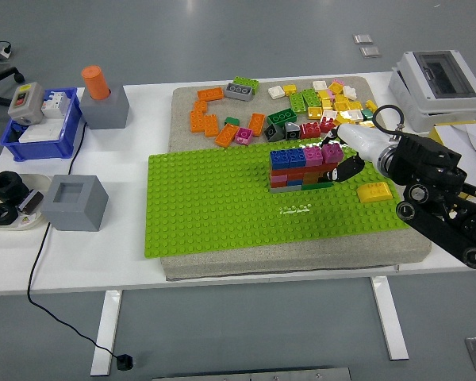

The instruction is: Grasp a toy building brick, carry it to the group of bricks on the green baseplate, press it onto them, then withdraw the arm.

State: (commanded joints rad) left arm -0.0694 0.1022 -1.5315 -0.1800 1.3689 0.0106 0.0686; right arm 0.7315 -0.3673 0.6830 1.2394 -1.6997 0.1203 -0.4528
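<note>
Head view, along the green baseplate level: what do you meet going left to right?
Grey cube block → green baseplate → brick stack → right hand → yellow brick

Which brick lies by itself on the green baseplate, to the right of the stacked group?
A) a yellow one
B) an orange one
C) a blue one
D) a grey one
A: a lone yellow brick sits on the green baseplate, right of the stacked group of bricks.

You saw a white rectangular table [222,274] on white metal legs [105,331] standing on a smooth grey floor [222,40] under even light.
</note>
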